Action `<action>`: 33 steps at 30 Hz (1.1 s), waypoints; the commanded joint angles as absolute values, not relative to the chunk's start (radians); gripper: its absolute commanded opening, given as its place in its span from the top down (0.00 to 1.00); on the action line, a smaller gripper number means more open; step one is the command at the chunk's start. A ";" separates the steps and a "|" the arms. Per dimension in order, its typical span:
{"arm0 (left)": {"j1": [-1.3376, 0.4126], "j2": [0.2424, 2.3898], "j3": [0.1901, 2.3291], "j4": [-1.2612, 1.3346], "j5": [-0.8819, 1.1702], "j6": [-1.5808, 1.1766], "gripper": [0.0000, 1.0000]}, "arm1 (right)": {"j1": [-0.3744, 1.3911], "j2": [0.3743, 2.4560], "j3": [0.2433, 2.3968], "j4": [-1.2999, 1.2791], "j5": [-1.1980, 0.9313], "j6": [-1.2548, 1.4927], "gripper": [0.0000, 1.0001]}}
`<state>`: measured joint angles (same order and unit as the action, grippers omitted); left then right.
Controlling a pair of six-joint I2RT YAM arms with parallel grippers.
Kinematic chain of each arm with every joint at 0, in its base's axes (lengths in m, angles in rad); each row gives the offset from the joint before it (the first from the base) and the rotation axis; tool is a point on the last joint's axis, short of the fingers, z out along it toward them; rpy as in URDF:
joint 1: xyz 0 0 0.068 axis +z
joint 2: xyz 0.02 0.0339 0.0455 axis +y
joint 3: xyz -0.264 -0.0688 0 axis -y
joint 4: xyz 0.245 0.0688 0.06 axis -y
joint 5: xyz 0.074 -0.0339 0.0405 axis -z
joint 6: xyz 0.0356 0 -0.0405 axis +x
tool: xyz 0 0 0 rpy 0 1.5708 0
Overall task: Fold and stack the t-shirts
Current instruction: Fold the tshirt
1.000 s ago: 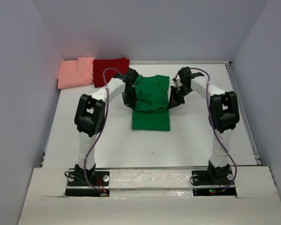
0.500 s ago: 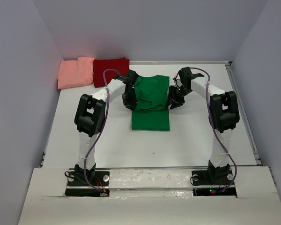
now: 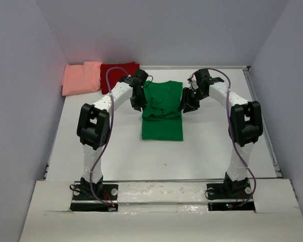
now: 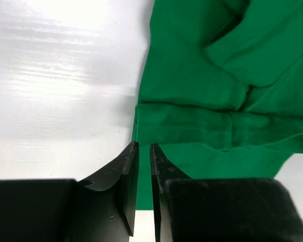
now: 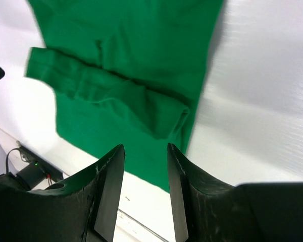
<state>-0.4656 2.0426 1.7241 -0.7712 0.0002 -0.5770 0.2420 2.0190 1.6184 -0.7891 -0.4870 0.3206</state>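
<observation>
On my left wrist feed the left gripper [image 4: 143,151] sits low in frame, its 2 black fingers [image 4: 125,176] parted by a narrow slit with nothing between them. Just beyond the tips lies the bright green soft fabric t-shirt [image 4: 192,85], a folded band crossing it, on the glossy white table [image 4: 60,91].

Both arms reach forward from their bases with elbows raised high and forearms angling inward toward each other. The left claw [image 3: 137,102] points downward, its jaws parted by only a narrow slit. The right claw [image 3: 187,104] points downward too, its jaws standing clearly wider apart.
</observation>
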 commanded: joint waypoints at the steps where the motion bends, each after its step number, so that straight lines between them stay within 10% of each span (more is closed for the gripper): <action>1: -0.471 1.910 1.821 -0.790 -0.063 -0.583 0.75 | 0.236 1.919 1.585 -0.726 -0.546 0.321 0.56; 8: -0.474 1.844 1.772 -0.796 -0.022 -0.594 0.74 | 0.236 1.849 1.511 -0.712 -0.612 0.342 0.58; 10: -0.474 1.787 1.665 -0.729 0.038 -0.603 1.00 | 0.236 1.832 1.470 -0.698 -0.658 0.359 0.76; 12: -0.474 1.722 1.576 -0.669 0.122 -0.635 1.00 | 0.236 1.818 1.434 -0.683 -0.679 0.376 1.00; 33: -0.563 1.384 0.646 0.254 0.454 -1.048 1.00 | 0.287 1.766 1.186 -0.388 -0.772 0.526 1.00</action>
